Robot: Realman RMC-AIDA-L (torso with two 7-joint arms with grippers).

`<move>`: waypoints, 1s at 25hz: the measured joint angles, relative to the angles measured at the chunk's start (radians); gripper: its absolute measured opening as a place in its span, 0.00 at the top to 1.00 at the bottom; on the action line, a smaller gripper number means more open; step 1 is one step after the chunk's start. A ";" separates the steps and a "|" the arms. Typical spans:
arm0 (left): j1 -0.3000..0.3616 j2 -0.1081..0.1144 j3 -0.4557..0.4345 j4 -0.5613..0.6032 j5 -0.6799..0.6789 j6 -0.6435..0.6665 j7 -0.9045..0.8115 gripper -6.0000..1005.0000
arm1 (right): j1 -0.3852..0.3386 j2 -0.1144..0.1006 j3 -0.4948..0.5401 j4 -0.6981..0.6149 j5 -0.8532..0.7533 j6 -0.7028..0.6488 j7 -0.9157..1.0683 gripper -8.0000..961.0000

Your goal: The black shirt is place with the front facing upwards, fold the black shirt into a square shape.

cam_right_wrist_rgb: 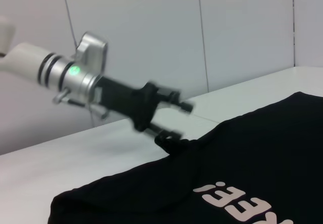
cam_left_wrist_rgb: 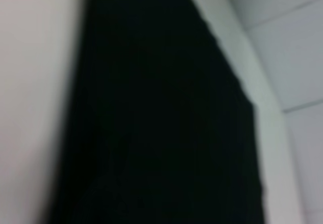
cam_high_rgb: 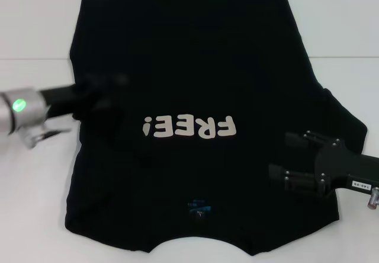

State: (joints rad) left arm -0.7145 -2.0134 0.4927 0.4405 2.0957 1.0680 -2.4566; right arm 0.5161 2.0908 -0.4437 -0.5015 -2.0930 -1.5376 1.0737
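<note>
Black shirt spread face-up on the white desk, a tool at each side of it.

The black shirt (cam_high_rgb: 195, 79) fills the middle of the head view, its cream "FREE!" lettering (cam_high_rgb: 189, 127) just below center and upside down, the small blue neck label (cam_high_rgb: 199, 205) near the bottom edge. Its left sleeve area looks folded inward; the right sleeve still lies out toward the frame's right edge. The left tool (cam_high_rgb: 109, 94) sits at center left over the shirt's edge; in the right wrist view its fingers (cam_right_wrist_rgb: 169, 133) stand apart, the lower one meeting the raised cloth edge. The right tool (cam_high_rgb: 293, 156) hovers at lower right above the shirt, fingers spread open, holding nothing. The desk (cam_high_rgb: 35, 215) shows bare around the cloth.
</note>
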 joint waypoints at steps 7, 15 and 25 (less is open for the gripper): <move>-0.063 -0.019 0.005 -0.003 -0.031 0.017 0.062 0.18 | -0.007 -0.001 0.001 0.007 0.000 -0.013 0.000 0.05; 0.084 0.040 0.006 -0.003 -0.028 0.126 -0.010 0.18 | -0.011 -0.002 0.003 0.008 0.002 -0.006 0.000 0.05; 0.143 0.043 0.024 -0.006 -0.010 0.067 -0.022 0.18 | -0.004 -0.002 0.004 0.009 0.000 -0.004 0.000 0.05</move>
State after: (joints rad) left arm -0.5718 -1.9701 0.5163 0.4347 2.0860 1.1352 -2.4783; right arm 0.5123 2.0892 -0.4402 -0.4930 -2.0925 -1.5412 1.0737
